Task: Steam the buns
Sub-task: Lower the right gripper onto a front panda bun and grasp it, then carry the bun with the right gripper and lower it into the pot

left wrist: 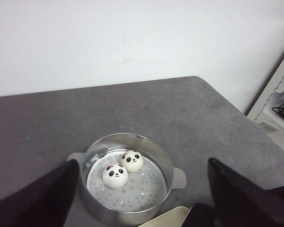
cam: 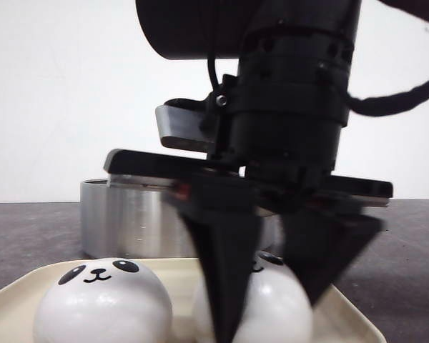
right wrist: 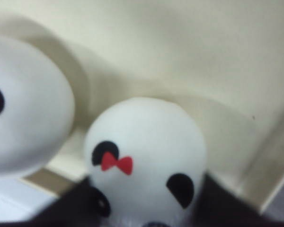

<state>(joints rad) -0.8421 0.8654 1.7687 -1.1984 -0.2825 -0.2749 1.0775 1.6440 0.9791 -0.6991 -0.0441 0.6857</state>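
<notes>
Two dark fingers (cam: pixel 225 286) of the right gripper (cam: pixel 272 286) down around a bun (cam: pixel 275 304) on the cream tray (cam: pixel 14 304), one finger to each side. Touching or just short of it: cannot tell, so a closed grip not confirmed. Same bun close up in the right wrist view, with black eye patches and a small red bow (fingers only a dark blur at its base there). Just beside it on the tray, a second bun (cam: pixel 104 304), face forward, untouched.

Behind the tray, a round steel steamer pot (cam: pixel 129 218). From the left wrist view, two buns already inside on the perforated plate, one nearer (left wrist: pixel 115 175) and one farther (left wrist: pixel 132 161), touching or nearly so. Left gripper (left wrist: pixel 142 198) spread wide, holding nothing, held back well away from the pot.

Half done, by this count: two in the pot, two left on the tray, one of those about to be lifted. No lid visible anywhere.
</notes>
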